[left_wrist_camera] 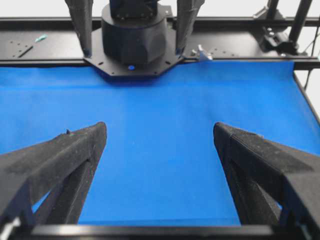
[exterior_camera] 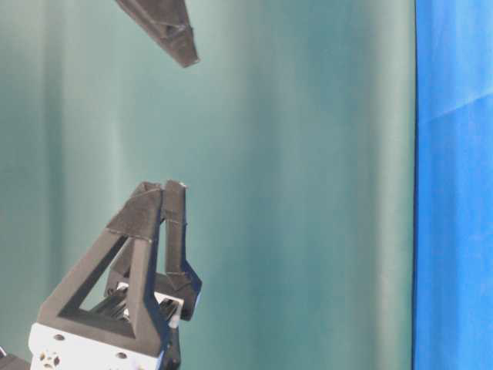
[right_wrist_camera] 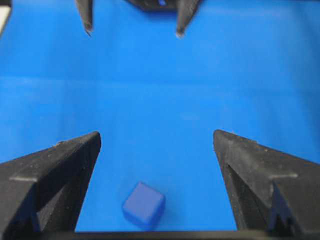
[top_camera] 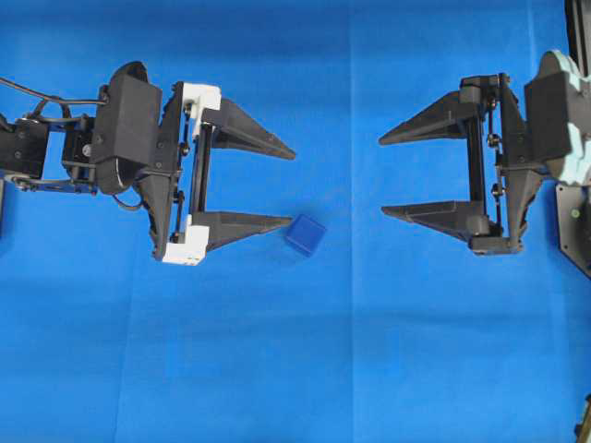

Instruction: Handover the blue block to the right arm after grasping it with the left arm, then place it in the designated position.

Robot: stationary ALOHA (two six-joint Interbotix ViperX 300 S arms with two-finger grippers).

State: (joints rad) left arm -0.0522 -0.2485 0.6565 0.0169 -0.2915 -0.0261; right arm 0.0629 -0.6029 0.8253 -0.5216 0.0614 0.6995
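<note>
Lying on blue cloth (top_camera: 369,369), blue block (top_camera: 305,234) (beside left claw (top_camera: 293,188), spread; right claw (top_camera: 381,176) likewise).

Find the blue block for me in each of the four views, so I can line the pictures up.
Overhead: blue block lies on the blue cloth, just off the lower fingertip of the left gripper.
Table-level: not in it.
Left wrist: not in it.
Right wrist: bottom centre, between the fingers of the right gripper.
Shared landmark: the blue cloth.
</note>
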